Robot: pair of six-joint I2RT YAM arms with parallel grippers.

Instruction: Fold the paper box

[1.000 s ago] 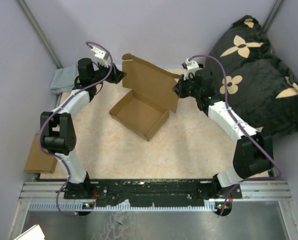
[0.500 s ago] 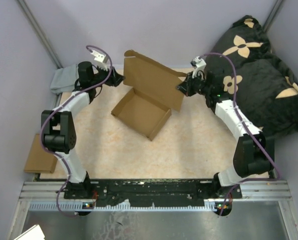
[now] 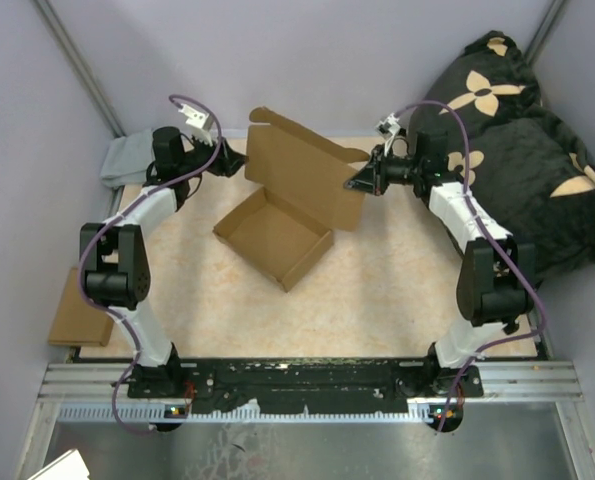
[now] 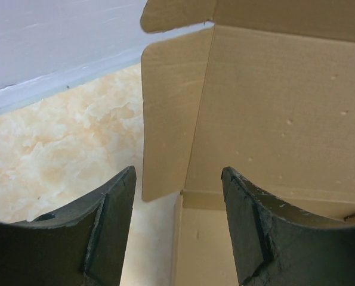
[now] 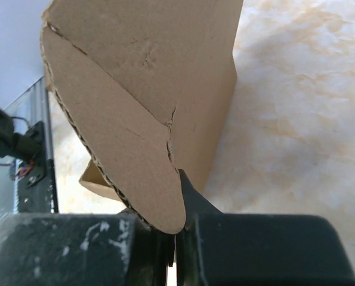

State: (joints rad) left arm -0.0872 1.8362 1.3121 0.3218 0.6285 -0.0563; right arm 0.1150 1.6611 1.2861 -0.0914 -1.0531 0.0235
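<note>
R gripper [image 3: 355, 185] is shut against paper box [image 3: 299, 172] lid's right flap, tabletop [image 3: 387, 285] far edge. L gripper [image 4: 177, 174] spread, nearer the left flap, straight ahead of it.

Left wrist cam: paper box [image 4: 272, 113] runs off top, right & bottom edges. Only one side flap, part of the lid & a tray corner show. Finger roots of left gripper [image 4: 177, 176] are cut by the bottom edge.

Right wrist cam: a box flap covers most of the fingertips of right gripper [image 5: 172, 241]; flap top cut off.

From above, both grippers' jaws are too small to read. The smaller cardboard piece [image 3: 77, 312] at left edge of table [image 3: 397, 290] sits partly behind left arm [image 3: 127, 270]. The grey cloth [image 3: 125, 160] at the far left corner is half hidden by the same arm. The floral cushion [image 3: 517, 130] is cut by the pic's right edge & covers the far right corner.
</note>
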